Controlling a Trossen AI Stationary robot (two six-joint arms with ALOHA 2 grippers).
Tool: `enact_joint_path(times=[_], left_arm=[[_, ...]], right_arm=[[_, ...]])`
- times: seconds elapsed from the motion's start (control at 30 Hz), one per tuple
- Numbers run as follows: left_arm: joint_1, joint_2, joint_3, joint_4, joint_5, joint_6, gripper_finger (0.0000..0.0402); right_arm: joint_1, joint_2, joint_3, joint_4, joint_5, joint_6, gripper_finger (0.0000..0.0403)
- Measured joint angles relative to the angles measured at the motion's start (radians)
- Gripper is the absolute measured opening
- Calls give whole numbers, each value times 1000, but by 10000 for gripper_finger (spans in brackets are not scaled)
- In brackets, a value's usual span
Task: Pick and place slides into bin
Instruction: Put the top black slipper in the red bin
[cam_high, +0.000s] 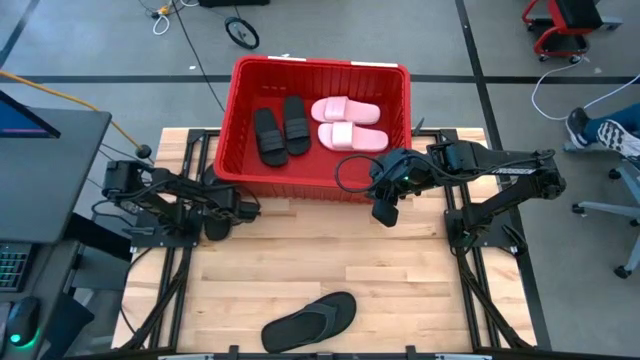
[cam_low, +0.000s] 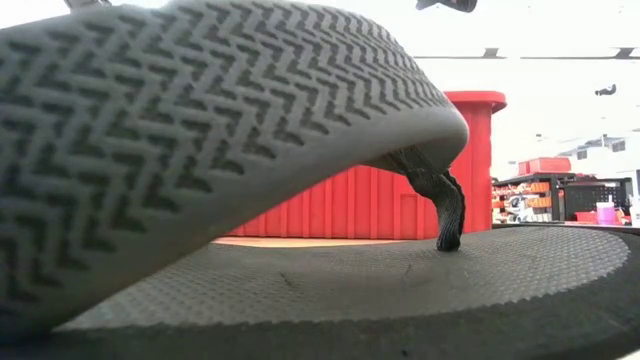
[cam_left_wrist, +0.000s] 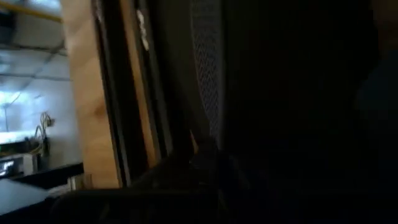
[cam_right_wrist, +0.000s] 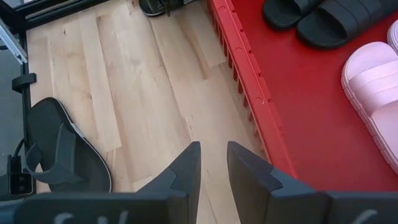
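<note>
The red bin (cam_high: 320, 66) stands at the table's far middle. Inside it, two black slides (cam_high: 280, 133) and two pale pink slides (cam_high: 348, 125) lie flat on its floor. They also show in the right wrist view, the black ones (cam_right_wrist: 329, 18) and a pink one (cam_right_wrist: 379, 87). A black thong flip-flop (cam_high: 310, 320) lies sole-down on the table near its near edge and fills the low view (cam_low: 300, 290). My right gripper (cam_right_wrist: 213, 163) hovers over the table just in front of the bin's near wall (cam_right_wrist: 242, 68), fingers a little apart and empty. My left gripper (cam_high: 215, 228) is moving low at the table's left.
Bare wooden table (cam_high: 330, 255) lies between the bin and the flip-flop. Black frame rails (cam_high: 170, 270) run along the table's left and right sides. A desk with a monitor (cam_high: 40, 130) stands off the table's left. A person's shoe (cam_high: 580, 125) shows at the far right.
</note>
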Motion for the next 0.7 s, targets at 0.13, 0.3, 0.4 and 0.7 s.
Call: enact_joint_path(times=[0.13,0.3,0.4,0.7], left_arm=[[-54,0,73,-14,107,78,8],[-160,0,243,-131,176,101,6],[-228,0,386,-231,227,104,5],[-407,0,924,-462,301,46,5]], right_arm=[[0,0,0,0,0,0,85],[0,0,0,1,0,1,85],[0,0,0,1,0,1,85],[0,0,0,1,0,0,85]])
